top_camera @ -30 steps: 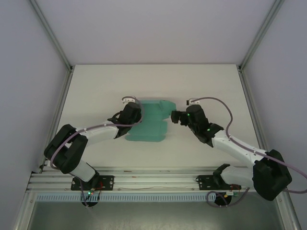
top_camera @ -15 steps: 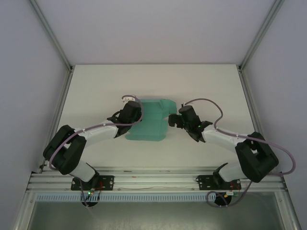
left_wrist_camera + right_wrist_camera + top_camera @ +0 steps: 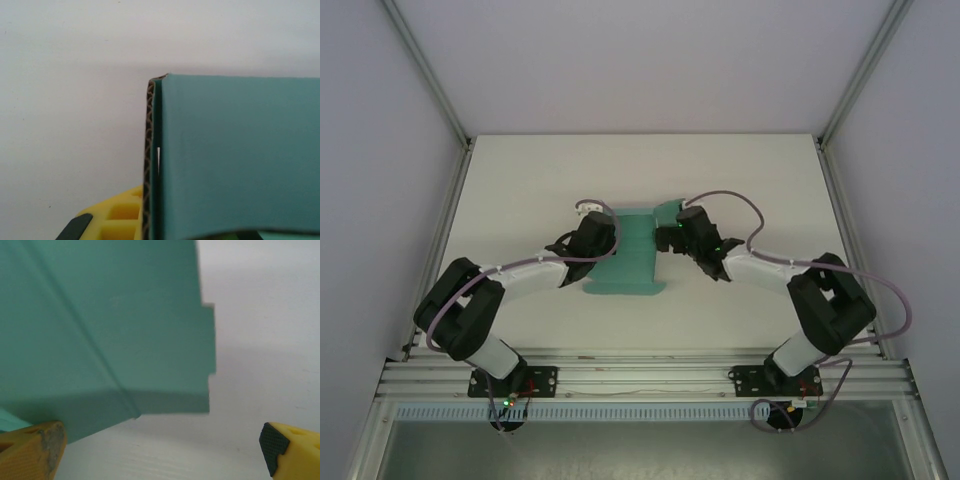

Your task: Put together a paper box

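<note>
Right hand (image 3: 668,238), fingers spread wide, is hovering at the right flap of the paper box (image 3: 630,268) on the counter (image 3: 750,170), left hand (image 3: 592,240) sitting at its left wall (grip not discernible); flap-folding seems underway, next calling for a clean pinch.

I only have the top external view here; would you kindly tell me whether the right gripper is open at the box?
Observer: Yes. The right wrist view shows the right gripper open, its fingers well apart.
Operator: Is the card between them?
Observer: Not quite. The paper box has its notched edge ahead of the gap, nearer the finger at the picture's right.
Operator: Anything from the left wrist?
Observer: Up close, the card's cut edge shows a wavy brown corrugated core.
</note>
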You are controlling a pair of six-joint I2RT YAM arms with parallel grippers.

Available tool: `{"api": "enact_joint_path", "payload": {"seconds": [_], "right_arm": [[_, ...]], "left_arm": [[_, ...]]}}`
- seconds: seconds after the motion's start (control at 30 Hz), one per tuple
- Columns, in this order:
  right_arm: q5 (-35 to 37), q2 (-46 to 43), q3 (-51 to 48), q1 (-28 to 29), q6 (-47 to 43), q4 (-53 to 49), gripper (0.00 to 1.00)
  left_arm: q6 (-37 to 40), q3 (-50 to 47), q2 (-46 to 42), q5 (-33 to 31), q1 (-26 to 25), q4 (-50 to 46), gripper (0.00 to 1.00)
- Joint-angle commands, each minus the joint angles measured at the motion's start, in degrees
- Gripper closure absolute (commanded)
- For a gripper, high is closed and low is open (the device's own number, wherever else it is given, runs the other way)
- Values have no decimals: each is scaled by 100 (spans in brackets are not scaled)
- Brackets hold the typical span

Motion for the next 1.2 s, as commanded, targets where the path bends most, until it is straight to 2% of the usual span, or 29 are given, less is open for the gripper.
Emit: {"api": "enact_joint_path", "payload": {"seconds": [0.0, 0.13, 0.33, 0.43, 0.6, 0.7, 0.9, 1.0, 1.17], "right_arm": [[223, 232, 361, 229, -356, -86, 0], [274, 343, 425, 244, -433, -230, 0], [619, -132, 172, 242, -582, -299, 0], [315, -385, 49, 179, -743, -319, 0], [-690, -542, 87, -67, -816, -522, 0], [-739, -633, 133, -224, -868, -754, 0], [-1529, -472, 125, -266, -1022, -525, 0], [-1425, -313, 61, -196, -882, -25, 0], [-670, -11, 272, 46, -864, 81, 0]], "left_arm": [[-51, 214, 68, 132, -72, -24, 100], [-44, 135, 46, 75, -72, 0, 100], [35, 5, -58, -133, -67, 48, 100], [154, -123, -153, -98, -71, 245, 100], [283, -352, -342, -53, -71, 528, 100], [287, -436, -435, -132, -70, 559, 100], [202, -458, -447, 23, -71, 673, 100], [138, -413, -390, 62, -70, 666, 100], [59, -350, -302, 38, -71, 615, 100]]}}
